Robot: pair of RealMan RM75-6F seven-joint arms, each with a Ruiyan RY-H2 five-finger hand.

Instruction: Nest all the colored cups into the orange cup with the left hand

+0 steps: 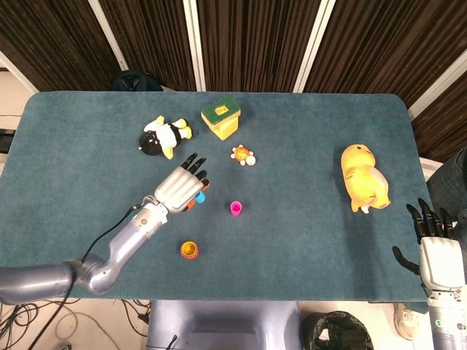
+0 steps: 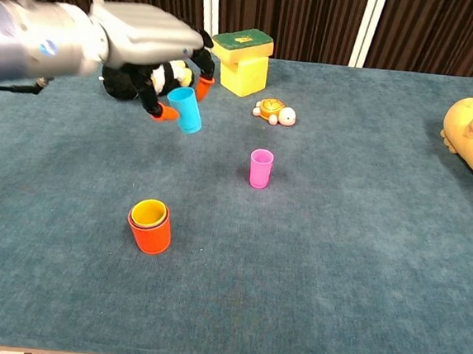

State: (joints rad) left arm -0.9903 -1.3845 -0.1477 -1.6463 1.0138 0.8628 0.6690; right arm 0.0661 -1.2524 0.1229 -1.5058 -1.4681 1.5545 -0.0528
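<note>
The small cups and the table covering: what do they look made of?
The blue cup, held by the left hand, the pink cup and the orange cup with a yellow cup nested in it look like thin moulded plastic: uniform saturated colour, smooth walls. The teal table covering looks like short-pile fabric or felt: matte, mottled.
</note>
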